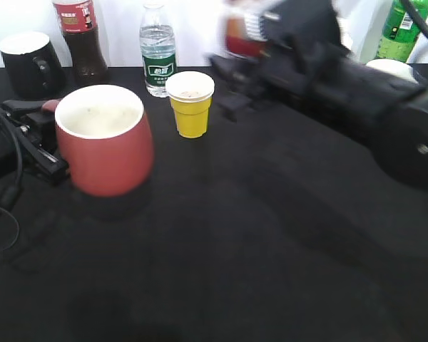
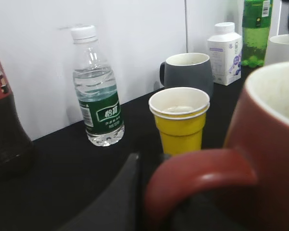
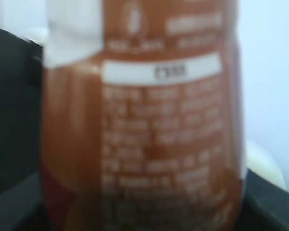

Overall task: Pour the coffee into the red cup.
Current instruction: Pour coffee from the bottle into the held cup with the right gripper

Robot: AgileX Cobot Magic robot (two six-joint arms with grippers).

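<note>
Black table [image 1: 235, 249] | right hand [image 1: 235, 71] grasping coffee [image 3: 144, 125] | left hand [image 1: 46, 139] grasping red cup [image 1: 103, 142]

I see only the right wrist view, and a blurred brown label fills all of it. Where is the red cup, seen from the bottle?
Observer: In the exterior view the red cup stands at the front left of the table. The coffee bottle is well to its right and further back, blurred.
Operator: Does anything stand between them?
Observer: Yes, a small yellow cup. It is upright, just right of the red cup and a little behind it.
Operator: And what about the left arm?
Observer: The left end effector is at the red cup's handle. I cannot tell whether it grips the handle.
</note>
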